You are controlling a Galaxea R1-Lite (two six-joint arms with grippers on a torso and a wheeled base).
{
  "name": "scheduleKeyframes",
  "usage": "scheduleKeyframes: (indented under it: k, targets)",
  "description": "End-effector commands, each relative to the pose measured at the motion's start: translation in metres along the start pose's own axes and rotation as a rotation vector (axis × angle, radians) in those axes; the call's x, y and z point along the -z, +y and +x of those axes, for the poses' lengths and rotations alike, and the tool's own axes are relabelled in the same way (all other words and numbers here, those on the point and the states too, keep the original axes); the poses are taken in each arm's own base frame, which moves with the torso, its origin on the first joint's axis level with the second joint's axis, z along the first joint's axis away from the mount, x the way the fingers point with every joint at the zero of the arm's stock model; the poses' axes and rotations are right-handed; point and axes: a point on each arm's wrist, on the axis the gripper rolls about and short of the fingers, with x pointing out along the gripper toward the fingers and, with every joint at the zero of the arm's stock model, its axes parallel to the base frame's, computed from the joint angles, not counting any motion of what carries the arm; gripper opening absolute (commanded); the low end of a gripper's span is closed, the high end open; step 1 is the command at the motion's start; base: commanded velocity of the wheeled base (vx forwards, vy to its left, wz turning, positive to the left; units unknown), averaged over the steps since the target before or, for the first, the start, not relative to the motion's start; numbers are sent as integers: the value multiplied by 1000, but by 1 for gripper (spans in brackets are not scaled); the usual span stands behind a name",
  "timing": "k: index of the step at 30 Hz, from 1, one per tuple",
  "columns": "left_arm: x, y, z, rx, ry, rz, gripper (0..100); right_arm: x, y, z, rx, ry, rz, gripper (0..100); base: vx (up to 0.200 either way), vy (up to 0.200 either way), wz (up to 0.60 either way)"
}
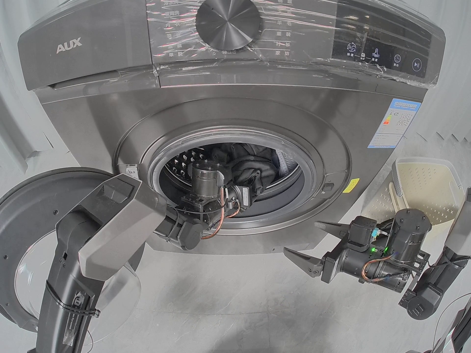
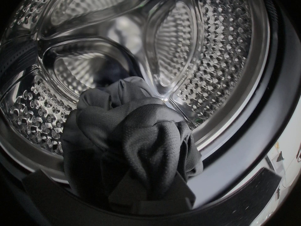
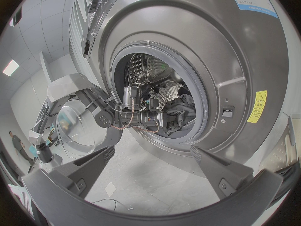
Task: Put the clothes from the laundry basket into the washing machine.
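Our left end effector (image 2: 109, 176) grips a crumpled dark grey fabric garment (image 2: 134, 132) just ahead of it inside the perforated steel washing machine drum (image 2: 219, 47); our right end effector (image 1: 303, 239) hangs released outside.

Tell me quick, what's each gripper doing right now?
Left gripper: closed on the dark garment, inside the drum.
Right gripper: open, empty, in front of the washing machine.
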Motion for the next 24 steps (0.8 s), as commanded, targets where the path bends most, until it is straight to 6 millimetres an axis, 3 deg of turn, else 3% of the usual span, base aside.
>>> scheduleKeyframes:
  k: [1,2,9,18,19,24]
  targets:
    - [-9,10,13,-55,-72,-17,0,1,1,1,-4,4,0,100,0,0,0]
    - [-22,18,21,-108,-144,-33,0,3,1,2,-5,10,1,100,0,0,0]
    - [-57,29,34,-161,-325,-108,0,1,2,4,-12,-6,-3,100,0,0,0]
    - [-55,29,37,-164,-337,-122,0,2,3,7,-17,-6,-3,100,0,0,0]
    - [-55,28,37,-163,-335,-121,100,2,3,7,-15,-6,-2,100,0,0,0]
    - [-50,25,31,-170,-275,-117,100,2,3,8,-16,-4,-2,100,0,0,0]
